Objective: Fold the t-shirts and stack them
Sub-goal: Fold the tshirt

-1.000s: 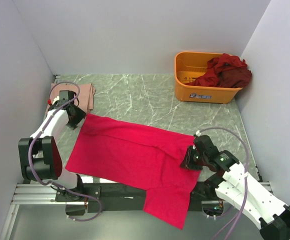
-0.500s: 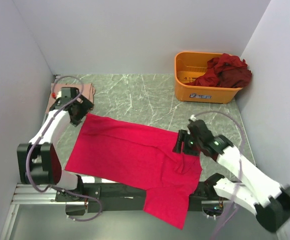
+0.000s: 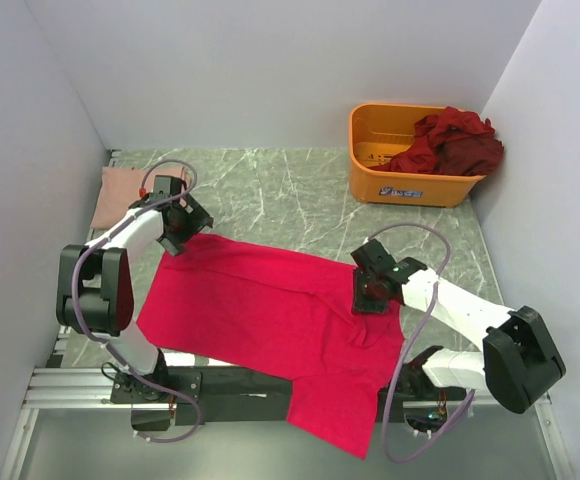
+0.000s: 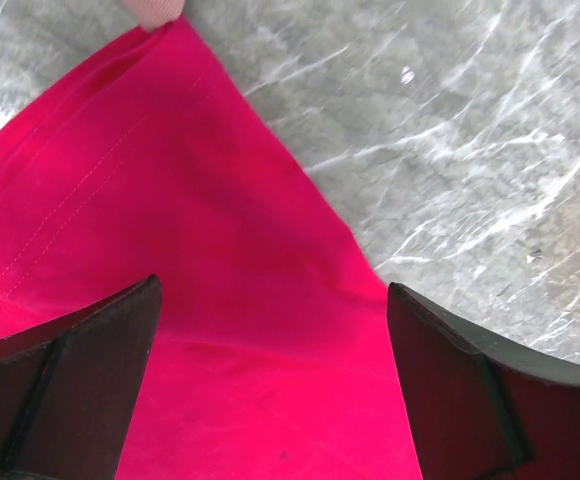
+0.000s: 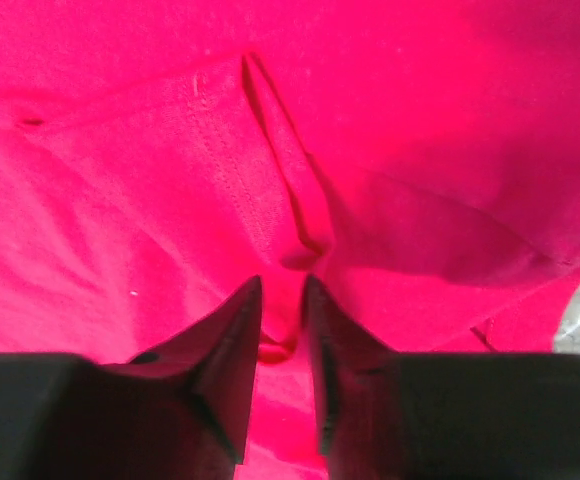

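Note:
A bright pinkish-red t-shirt (image 3: 270,305) lies spread across the marble table, its near right part hanging over the front edge. My left gripper (image 3: 184,226) hovers wide open over the shirt's far left corner (image 4: 220,200), with nothing between its fingers (image 4: 470,390). My right gripper (image 3: 368,291) is down on the shirt's right edge. Its jaws (image 5: 280,290) are nearly together, pinching a raised fold of the red cloth (image 5: 290,200). A pale dusty pink t-shirt (image 3: 120,186) lies folded at the far left. Dark maroon t-shirts (image 3: 455,142) are heaped in the bin.
The orange plastic bin (image 3: 390,175) stands at the far right corner. Grey walls close in the table on the left, back and right. The arms' mounting rail (image 3: 80,385) runs along the near edge. Bare marble (image 3: 290,195) shows between the red shirt and the back wall.
My left gripper opened wide and moved right, to the red shirt's far left corner. My right gripper moved away from the near edge, opened briefly, and closed again on the bunched right edge.

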Controlling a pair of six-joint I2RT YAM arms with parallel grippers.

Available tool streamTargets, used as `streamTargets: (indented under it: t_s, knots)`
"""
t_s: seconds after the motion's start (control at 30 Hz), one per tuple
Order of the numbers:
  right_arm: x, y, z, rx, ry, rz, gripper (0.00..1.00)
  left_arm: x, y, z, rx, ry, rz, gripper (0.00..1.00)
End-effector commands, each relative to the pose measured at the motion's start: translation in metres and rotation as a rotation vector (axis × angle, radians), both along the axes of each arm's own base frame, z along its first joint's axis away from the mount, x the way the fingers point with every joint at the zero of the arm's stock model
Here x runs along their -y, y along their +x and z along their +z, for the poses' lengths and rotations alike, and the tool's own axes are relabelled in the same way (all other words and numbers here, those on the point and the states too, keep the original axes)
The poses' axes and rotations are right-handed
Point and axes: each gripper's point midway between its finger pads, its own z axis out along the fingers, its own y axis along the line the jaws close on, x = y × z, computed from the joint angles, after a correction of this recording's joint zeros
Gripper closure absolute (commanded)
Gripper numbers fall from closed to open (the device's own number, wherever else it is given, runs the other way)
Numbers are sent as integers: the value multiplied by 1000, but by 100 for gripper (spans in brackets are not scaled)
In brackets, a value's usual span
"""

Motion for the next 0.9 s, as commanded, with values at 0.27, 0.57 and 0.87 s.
streamTargets:
  t_s: [0.27, 0.57, 0.87]
  knots:
    - [-25, -8, 18, 118, 130, 155, 100, -10, 27, 4, 53, 64, 0, 1]
    - [-61, -60, 19, 95, 206, 388, 100, -25, 36, -3, 29, 96, 39, 1]
    - [-80, -116, 18, 53, 250, 572, 85, -38, 39, -6, 1, 124, 49, 1]
